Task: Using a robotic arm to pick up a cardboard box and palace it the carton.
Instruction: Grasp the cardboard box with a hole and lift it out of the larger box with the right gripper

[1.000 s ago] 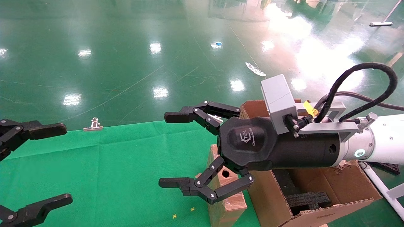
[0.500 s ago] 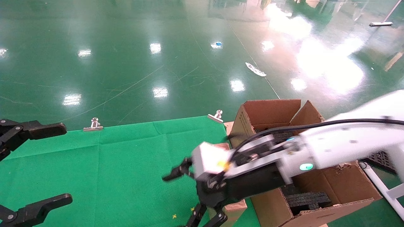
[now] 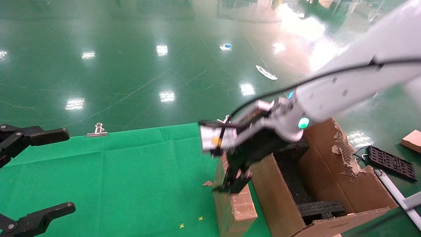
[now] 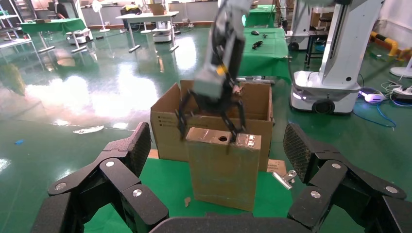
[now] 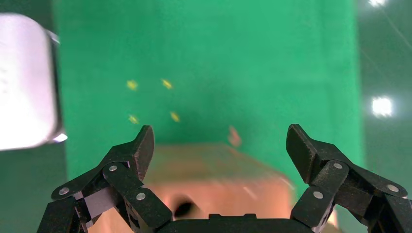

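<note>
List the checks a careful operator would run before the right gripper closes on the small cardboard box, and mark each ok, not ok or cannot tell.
1. Right gripper open: ok.
2. Fingers straddling the cardboard box top: ok, one on either side in the left wrist view.
3. Box upright on the green cloth: ok.
4. Fingers low enough for a firm grip: cannot tell.
5. Carton open beside the box, ready to receive it: ok, black foam blocks inside.
6. Left gripper out of the way: ok, open at the cloth's left side.
</note>
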